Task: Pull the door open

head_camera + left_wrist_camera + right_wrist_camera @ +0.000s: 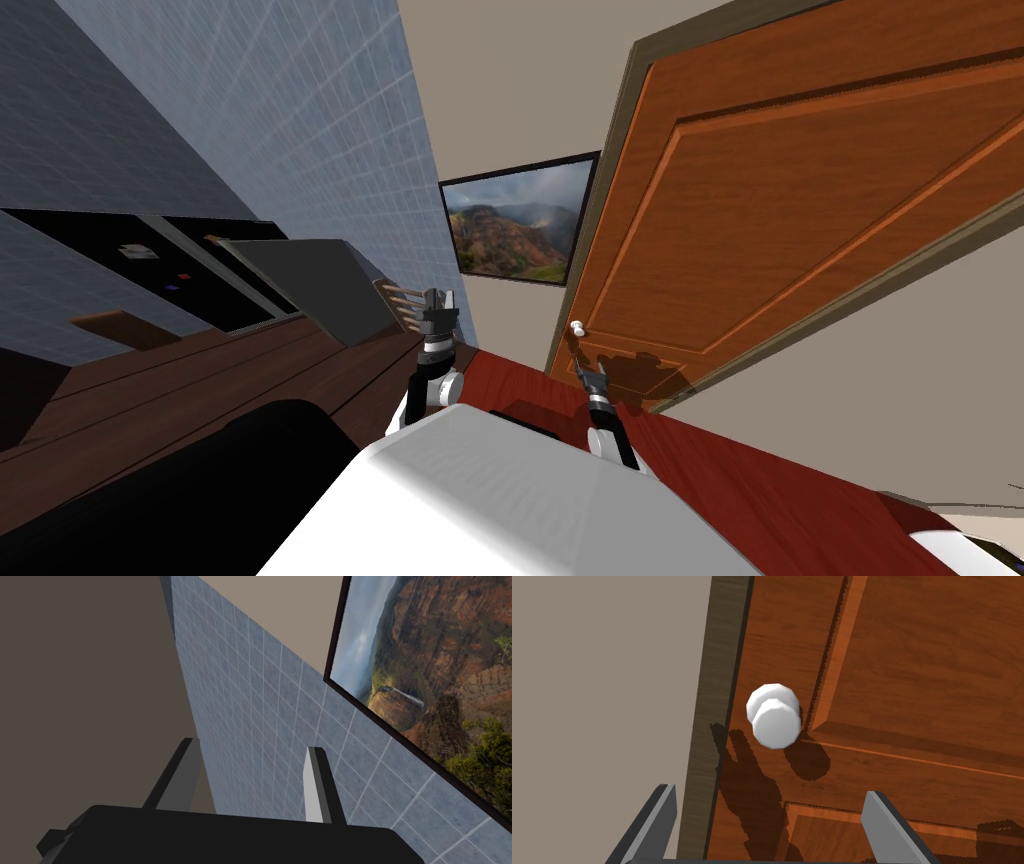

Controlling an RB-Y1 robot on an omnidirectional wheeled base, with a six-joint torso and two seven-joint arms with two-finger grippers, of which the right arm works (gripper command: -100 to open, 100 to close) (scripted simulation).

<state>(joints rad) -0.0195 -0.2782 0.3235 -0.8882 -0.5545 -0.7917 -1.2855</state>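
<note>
A brown wooden panelled door [800,200] stands in a dark frame, with a white round knob [577,327] near its frame-side edge. My right gripper [588,372] hovers just short of the knob [775,717], a little below it. Its fingers [884,821] stand open and wide apart, with nothing between them and the door [912,651] behind. My left gripper [437,300] is raised to the left near the tiled wall, fingers [315,786] open and empty.
A framed landscape picture [515,225] hangs on the beige wall left of the door frame [712,726]. A blue-grey tiled wall [300,130] and dark wooden counter [200,380] with a grey appliance lie to the left. The floor [760,470] is red.
</note>
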